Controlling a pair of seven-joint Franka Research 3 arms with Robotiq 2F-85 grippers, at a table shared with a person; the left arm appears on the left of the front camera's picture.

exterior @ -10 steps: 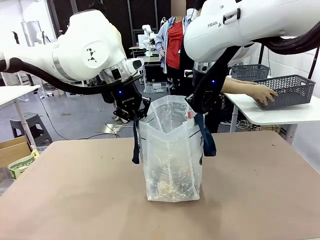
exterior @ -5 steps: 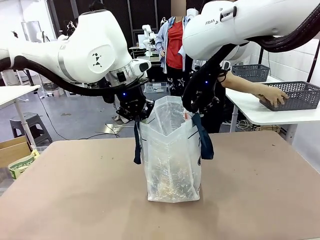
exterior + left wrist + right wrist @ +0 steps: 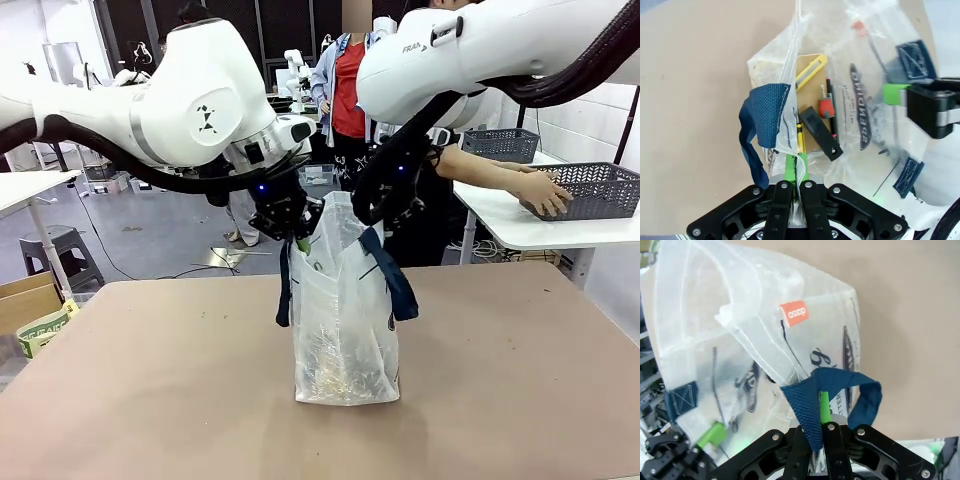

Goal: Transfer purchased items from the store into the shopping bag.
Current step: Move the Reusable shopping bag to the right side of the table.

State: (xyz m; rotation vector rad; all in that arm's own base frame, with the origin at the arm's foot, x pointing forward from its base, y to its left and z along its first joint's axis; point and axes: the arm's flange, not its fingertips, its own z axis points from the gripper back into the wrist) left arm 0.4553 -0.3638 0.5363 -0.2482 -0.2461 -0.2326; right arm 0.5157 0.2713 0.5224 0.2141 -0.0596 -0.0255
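The shopping bag [image 3: 345,320] stands upright mid-table, its top pinched narrow. My left gripper [image 3: 297,238] is shut on the bag's left rim and my right gripper [image 3: 372,215] is shut on its right rim by a navy strap [image 3: 392,280]. In the left wrist view the left gripper [image 3: 796,161] clamps the crinkly plastic. Down inside the shopping bag [image 3: 875,45] lie purchased items: a yellow cutter [image 3: 811,72], a red piece [image 3: 826,106] and a black block [image 3: 820,132]. The right gripper [image 3: 819,412] nips plastic and strap [image 3: 812,395]. The store [image 3: 600,185] sits on a side table under a person's hand [image 3: 545,192].
A second grey basket [image 3: 500,143] stands behind the first on the white side table [image 3: 540,230]. The person stands beyond the table's far edge. Bare brown tabletop [image 3: 150,390] lies around the bag. Cardboard boxes [image 3: 30,310] sit on the floor at left.
Both grippers have moved toward each other, drawing the bag's mouth narrow and tall. The person's hand has slid the grey basket to the right on the side table.
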